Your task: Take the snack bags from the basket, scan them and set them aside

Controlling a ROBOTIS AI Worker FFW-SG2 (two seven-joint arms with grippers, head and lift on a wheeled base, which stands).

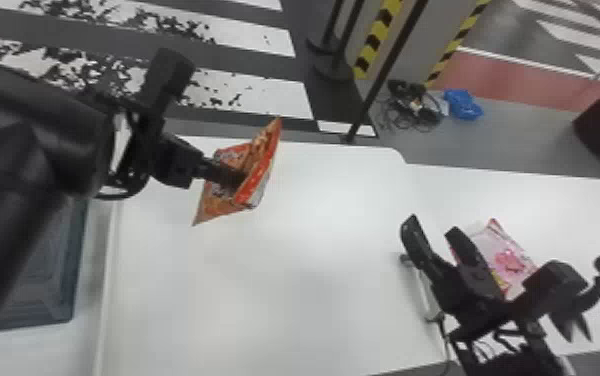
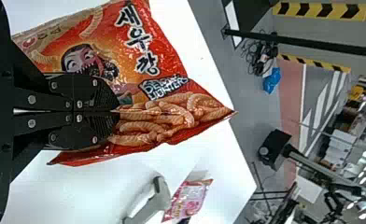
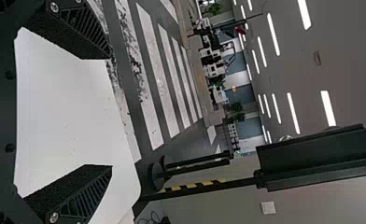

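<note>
Gently, we're pinching the bag (image 2: 167,51) in the left gripper (image 2: 116,112), closed tight; the right gripper (image 3: 111,112) is gaping, empty; we're wanting the barcode squarely facing the scanner (image 2: 162,194).

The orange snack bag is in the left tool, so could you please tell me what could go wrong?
The left tool pinches the orange snack bag into a crease, which might hide the code to be scanned. The bag sticks out past the grip, so it could twist or slip. In the head view, the open right tool looks close to the scanner and pink bag and might bump them.
</note>
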